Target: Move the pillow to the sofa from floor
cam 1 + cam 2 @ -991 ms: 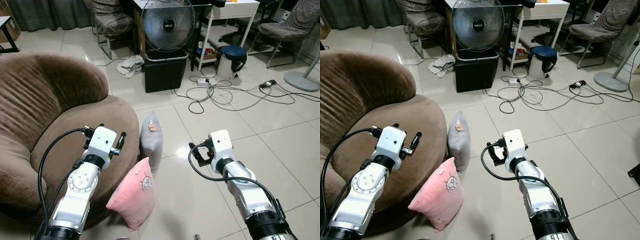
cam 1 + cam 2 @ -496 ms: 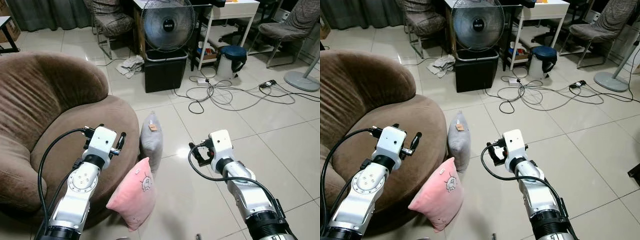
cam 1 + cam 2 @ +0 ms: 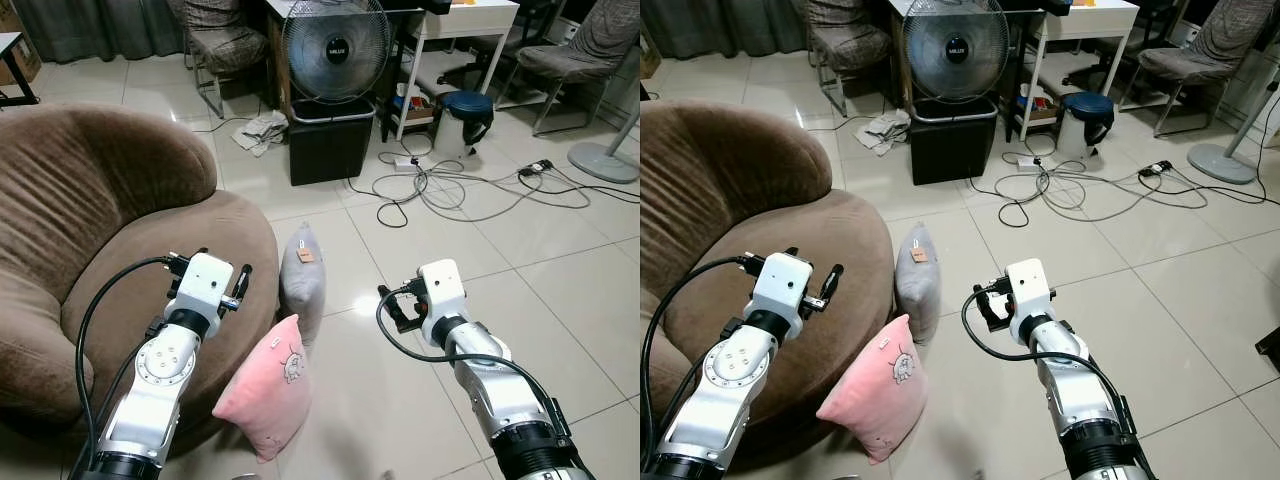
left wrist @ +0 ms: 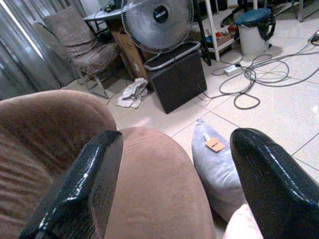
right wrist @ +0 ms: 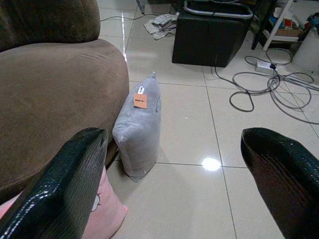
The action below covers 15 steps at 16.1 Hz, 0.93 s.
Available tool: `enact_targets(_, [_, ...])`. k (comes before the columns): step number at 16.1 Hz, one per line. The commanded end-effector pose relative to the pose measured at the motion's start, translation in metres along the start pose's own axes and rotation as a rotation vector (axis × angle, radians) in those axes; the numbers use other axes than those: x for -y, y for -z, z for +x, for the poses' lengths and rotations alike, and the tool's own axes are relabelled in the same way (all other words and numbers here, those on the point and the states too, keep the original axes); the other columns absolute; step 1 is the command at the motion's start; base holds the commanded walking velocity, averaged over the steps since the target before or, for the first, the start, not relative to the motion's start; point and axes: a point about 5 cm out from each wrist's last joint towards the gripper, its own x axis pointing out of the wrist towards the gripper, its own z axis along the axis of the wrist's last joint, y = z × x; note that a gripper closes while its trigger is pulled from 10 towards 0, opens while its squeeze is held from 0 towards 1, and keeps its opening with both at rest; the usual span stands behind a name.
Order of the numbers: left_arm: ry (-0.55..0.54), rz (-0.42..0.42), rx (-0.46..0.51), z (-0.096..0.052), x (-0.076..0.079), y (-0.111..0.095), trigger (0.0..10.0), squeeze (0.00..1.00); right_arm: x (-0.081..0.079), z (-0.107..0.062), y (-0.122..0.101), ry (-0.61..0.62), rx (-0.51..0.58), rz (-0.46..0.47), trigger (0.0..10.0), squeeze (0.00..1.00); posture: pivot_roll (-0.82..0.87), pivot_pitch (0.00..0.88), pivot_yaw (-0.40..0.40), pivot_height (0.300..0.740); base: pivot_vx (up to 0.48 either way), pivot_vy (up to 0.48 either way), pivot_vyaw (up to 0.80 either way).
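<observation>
The grey pillow point(image 5: 138, 129) stands upright on the tiled floor point(image 3: 450, 240) against the brown sofa point(image 3: 90, 230), ahead between the spread fingers of the empty right gripper point(image 5: 172, 184) and left gripper point(image 4: 172, 184), pink pillow point(image 3: 268, 388) nearer.

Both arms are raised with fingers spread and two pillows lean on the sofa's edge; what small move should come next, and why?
Probably lower the open right gripper toward the grey pillow with the orange tag, which stands upright on the tiled floor against the brown round sofa. It sits framed between the right fingers, nothing held yet. The left gripper, also open, hovers over the sofa seat; the pink pillow lies nearer.
</observation>
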Motion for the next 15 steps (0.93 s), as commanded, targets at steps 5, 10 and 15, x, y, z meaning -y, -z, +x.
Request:
enact_targets(5, [-0.001, 0.0, -0.013, 0.0008, -0.0006, 0.0026, 10.0, 0.0, 0.0014, 0.0014, -0.0029, 0.003, 0.013, 0.004, 10.0, 0.0, 0.1, 0.0, -0.02, 0.661, 0.0, 0.0, 0.0])
enact_targets(10, [0.003, 0.001, -0.014, 0.0009, -0.0005, 0.0029, 10.0, 0.0, 0.0015, 0.0012, -0.0025, 0.006, 0.013, 0.004, 10.0, 0.0, 0.1, 0.0, -0.017, 0.628, 0.0, 0.0, 0.0])
enact_targets(15, [-0.002, 0.007, -0.016, 0.0001, -0.0009, 0.0035, 10.0, 0.0, 0.0033, 0.0012, -0.0031, 0.022, 0.02, 0.012, 10.0, 0.0, 0.1, 0.0, -0.017, 0.628, 0.0, 0.0, 0.0])
